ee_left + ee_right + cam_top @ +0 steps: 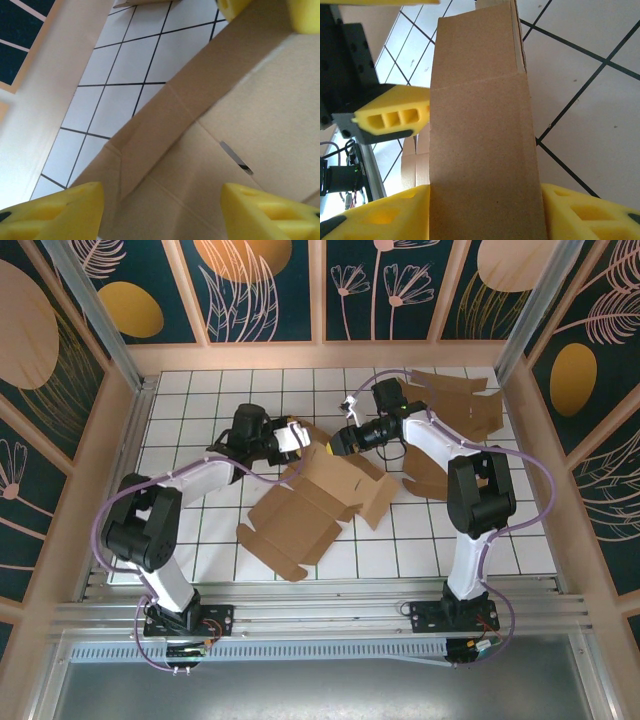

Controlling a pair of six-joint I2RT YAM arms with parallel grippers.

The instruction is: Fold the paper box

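A tall brown cardboard strip [482,150] is seen between two yellow foam fingers [590,215] at the bottom. A third yellow foam finger [395,117] is set against its left edge, over a white gridded tabletop [585,100].

A robot lab test cell: left arm [145,525] and right arm [480,495] bolted to an aluminium rail [320,612] at a white gridded table [200,405], boxed in by metal posts [97,312] and leaf-printed wall panels [270,300].
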